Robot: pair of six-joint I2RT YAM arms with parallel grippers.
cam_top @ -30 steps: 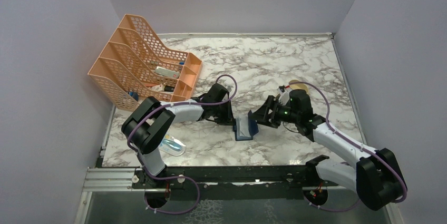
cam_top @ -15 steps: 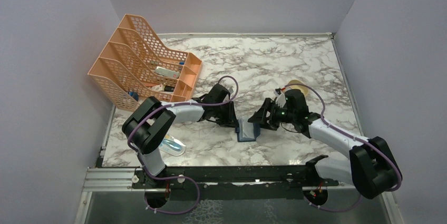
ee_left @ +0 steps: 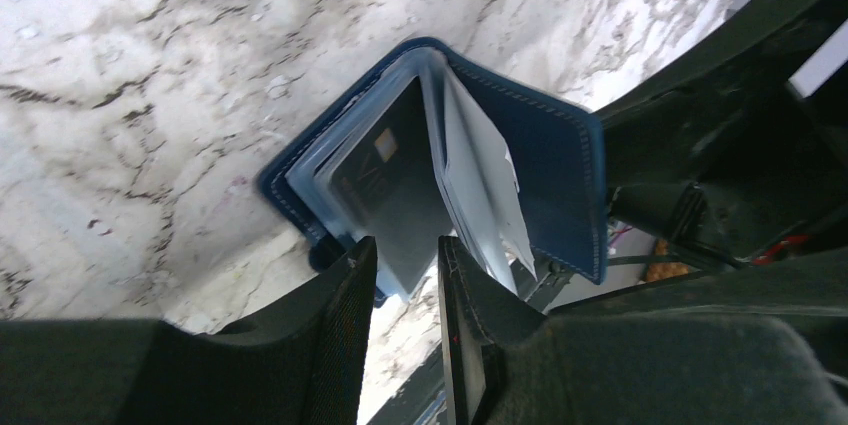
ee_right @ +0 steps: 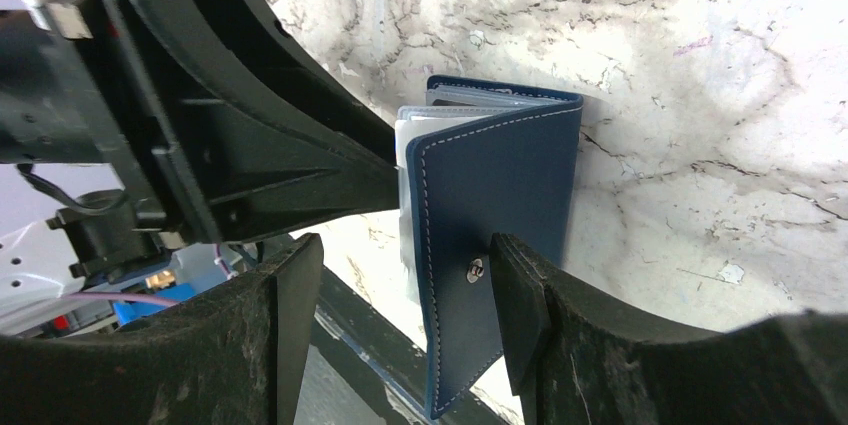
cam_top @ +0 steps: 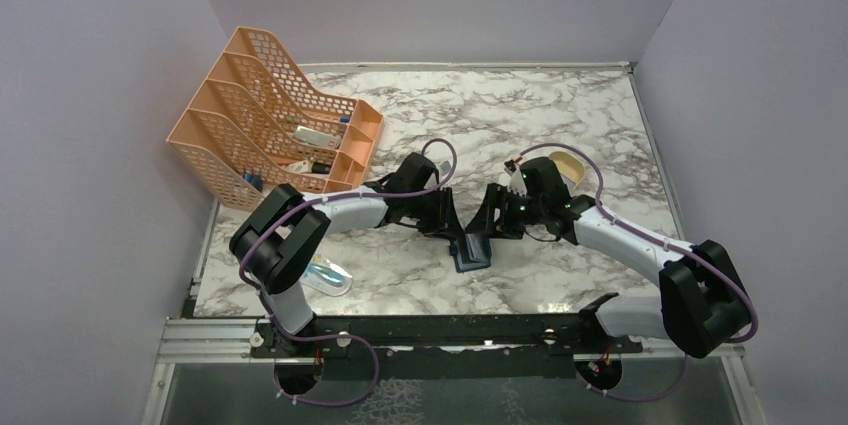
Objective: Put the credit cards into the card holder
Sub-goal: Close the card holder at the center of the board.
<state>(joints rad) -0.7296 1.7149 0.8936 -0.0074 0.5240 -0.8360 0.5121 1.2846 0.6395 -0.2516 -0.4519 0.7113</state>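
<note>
The navy card holder [cam_top: 470, 252] lies partly open on the marble between both grippers. In the left wrist view a dark grey credit card [ee_left: 385, 190] sits in one of its clear sleeves, and pale sleeves [ee_left: 480, 205] fan up beside the blue cover [ee_left: 560, 175]. My left gripper [ee_left: 400, 270] is open by a narrow gap, its tips at the card's lower corner, with table showing between them. My right gripper [ee_right: 400, 275] is open wide around the raised cover [ee_right: 500, 195]. One of its fingers [ee_right: 520, 295] rests beside the snap button [ee_right: 476, 267].
An orange mesh file rack [cam_top: 270, 125] stands at the back left. A tan oval tray [cam_top: 567, 162] sits behind the right arm. A blue-patterned packet [cam_top: 325, 275] lies by the left arm's base. Grey walls close in three sides.
My left gripper has opened slightly off the card. The right arm has lowered and turned a little, bringing its jaws around the holder's cover, and the holder has shifted a little toward the front.
</note>
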